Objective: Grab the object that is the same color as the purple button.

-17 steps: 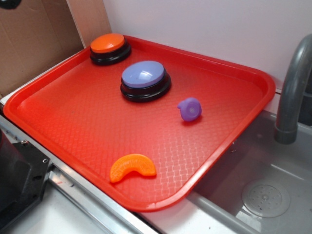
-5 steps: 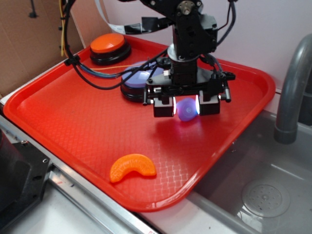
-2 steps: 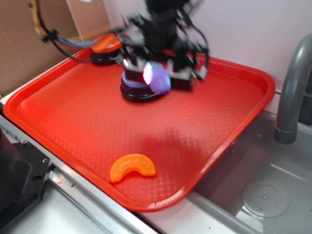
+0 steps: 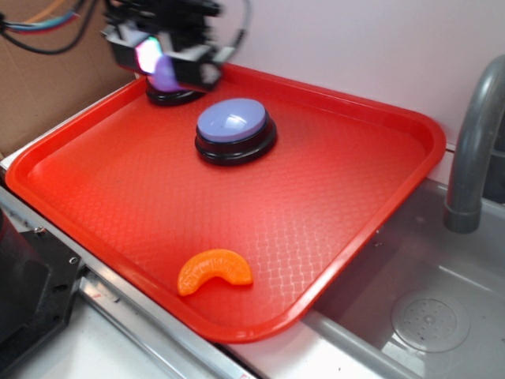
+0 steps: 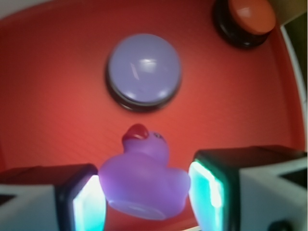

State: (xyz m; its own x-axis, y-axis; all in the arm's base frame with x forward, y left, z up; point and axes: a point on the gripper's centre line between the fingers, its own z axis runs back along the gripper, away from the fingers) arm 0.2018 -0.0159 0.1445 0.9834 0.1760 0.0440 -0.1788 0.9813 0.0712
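Claw (image 4: 164, 61) at the far left of my exterior view, lifted above the tray's (image 4: 410, 178) back-left corner and blurred, clenched on the purple duck (image 4: 163, 73) between its lit fingers (image 4: 146, 54). Just under it I see the black base of the orange button (image 4: 172, 96), its top mostly hidden. To the right sits the purple button (image 4: 232, 122), resting on the tray well apart from the claw. Nearer the front edge lies the orange slice (image 4: 215, 271), and the grey faucet (image 4: 473, 150) stands at far right over the sink (image 4: 430, 316).

On my wrist view the duck (image 5: 143, 179) hangs upright between the two glowing pads (image 5: 89, 204), touching both; its red beak points up-frame toward the purple button (image 5: 144, 70), and its body runs across the frame from one pad to the other. The orange button (image 5: 251, 14) sits top right.
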